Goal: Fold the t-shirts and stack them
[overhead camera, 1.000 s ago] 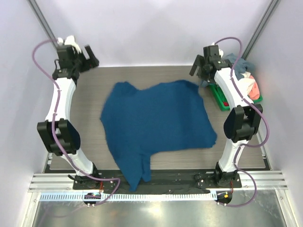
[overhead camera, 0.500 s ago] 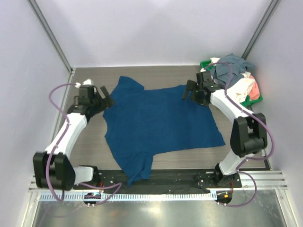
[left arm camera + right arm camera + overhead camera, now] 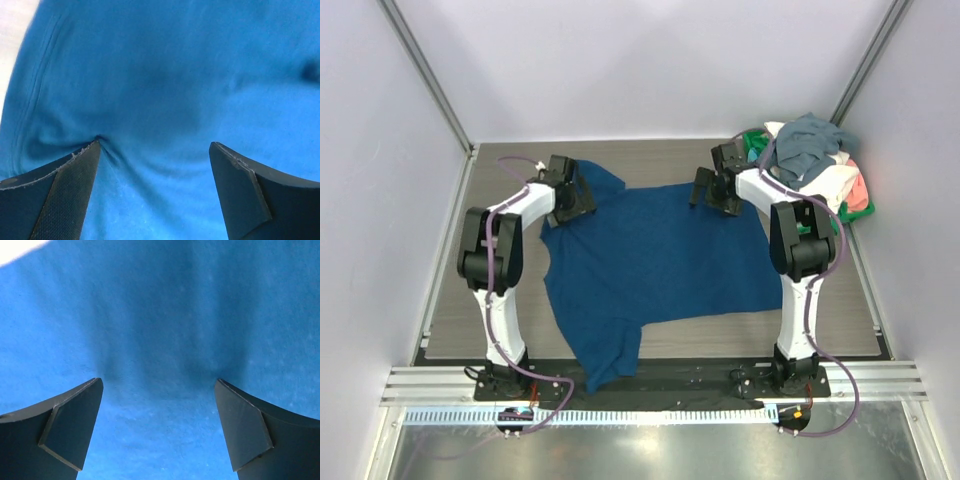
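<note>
A dark blue t-shirt point(image 3: 655, 260) lies spread flat on the table, one sleeve hanging over the near edge. My left gripper point(image 3: 574, 200) is open and pressed down on the shirt's far left part, near a sleeve; its fingertips point(image 3: 75, 170) dent the blue cloth point(image 3: 165, 90). My right gripper point(image 3: 713, 192) is open and set down on the shirt's far right edge; blue cloth point(image 3: 160, 315) fills its view between the fingers point(image 3: 75, 410). No print shows on the shirt.
A green basket point(image 3: 756, 142) at the far right corner holds a heap of grey-blue point(image 3: 810, 140), white point(image 3: 825, 180) and salmon-pink point(image 3: 860, 195) shirts. The wooden table point(image 3: 556, 294) shows bare on the left. Walls close in on both sides.
Both arms have come down from high at the back and now rest their open grippers on the shirt's far edge. The shirt has shifted and spread a little.
</note>
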Tool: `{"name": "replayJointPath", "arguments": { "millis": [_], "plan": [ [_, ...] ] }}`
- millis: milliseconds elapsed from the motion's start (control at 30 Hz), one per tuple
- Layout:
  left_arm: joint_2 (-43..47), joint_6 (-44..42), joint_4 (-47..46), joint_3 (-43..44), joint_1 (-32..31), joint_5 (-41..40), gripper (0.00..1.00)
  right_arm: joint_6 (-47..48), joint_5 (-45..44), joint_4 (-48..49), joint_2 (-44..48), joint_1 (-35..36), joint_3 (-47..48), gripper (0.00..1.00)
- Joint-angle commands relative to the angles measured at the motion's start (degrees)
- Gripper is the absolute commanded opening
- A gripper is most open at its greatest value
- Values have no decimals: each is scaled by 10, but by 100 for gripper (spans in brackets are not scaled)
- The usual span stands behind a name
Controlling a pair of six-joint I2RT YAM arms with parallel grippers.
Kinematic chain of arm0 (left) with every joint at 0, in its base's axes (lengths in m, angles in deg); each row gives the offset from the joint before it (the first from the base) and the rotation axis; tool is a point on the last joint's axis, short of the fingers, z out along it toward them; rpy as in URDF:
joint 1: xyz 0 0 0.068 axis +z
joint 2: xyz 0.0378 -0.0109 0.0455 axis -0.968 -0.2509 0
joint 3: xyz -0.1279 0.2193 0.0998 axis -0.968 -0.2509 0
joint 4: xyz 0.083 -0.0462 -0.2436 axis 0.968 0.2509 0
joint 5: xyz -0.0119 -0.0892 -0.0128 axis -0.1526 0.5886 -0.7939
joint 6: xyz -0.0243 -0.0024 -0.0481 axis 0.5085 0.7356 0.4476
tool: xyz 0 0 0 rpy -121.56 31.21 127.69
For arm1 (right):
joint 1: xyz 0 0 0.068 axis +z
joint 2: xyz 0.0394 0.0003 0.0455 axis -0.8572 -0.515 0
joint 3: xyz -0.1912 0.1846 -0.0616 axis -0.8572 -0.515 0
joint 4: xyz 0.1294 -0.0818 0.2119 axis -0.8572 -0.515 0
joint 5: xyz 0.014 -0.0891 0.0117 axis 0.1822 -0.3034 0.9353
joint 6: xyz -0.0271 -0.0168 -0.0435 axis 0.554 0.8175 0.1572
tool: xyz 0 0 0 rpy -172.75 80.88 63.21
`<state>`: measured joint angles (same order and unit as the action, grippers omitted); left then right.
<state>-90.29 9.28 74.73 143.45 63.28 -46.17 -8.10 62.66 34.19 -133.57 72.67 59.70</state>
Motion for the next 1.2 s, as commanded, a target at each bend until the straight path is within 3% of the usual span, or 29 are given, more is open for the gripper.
{"name": "replayJointPath", "arguments": {
  "millis": [0, 167, 333, 400, 467, 567, 633, 767, 833, 1000, 1167],
  "plan": [
    [-97, -33, 51, 87, 8, -40, 90, 3, -10, -17, -45, 0, 67, 100],
    [-230, -62, 152, 319, 41, -58, 90, -8, 2, -52, -154, -1, 177, 100],
    [-381, -81, 290, 625, 75, -63, 91, -16, 47, -106, -266, -4, 403, 100],
    [-393, -80, 304, 682, 85, -45, 91, -21, 61, -140, -311, -6, 498, 100],
    [-360, -99, 293, 679, 89, -41, 92, -28, 66, -150, -308, -6, 522, 100],
    [-250, -111, 276, 614, 88, -50, 94, -32, 73, -129, -247, -3, 462, 100],
    [-169, -104, 245, 501, 85, -56, 94, -25, 85, -111, -211, 0, 426, 100],
    [76, -64, 211, 282, 67, -100, 94, -3, 66, -68, -100, 9, 302, 100],
    [146, -38, 199, 154, 48, -113, 94, -4, 48, -59, -24, 9, 249, 100],
    [365, 21, 205, -117, -36, -135, 94, -31, 29, 20, 158, 0, -32, 100],
    [496, 144, 191, -307, -97, -88, 91, -71, 18, 72, 328, -7, -284, 100]
  ]
}}
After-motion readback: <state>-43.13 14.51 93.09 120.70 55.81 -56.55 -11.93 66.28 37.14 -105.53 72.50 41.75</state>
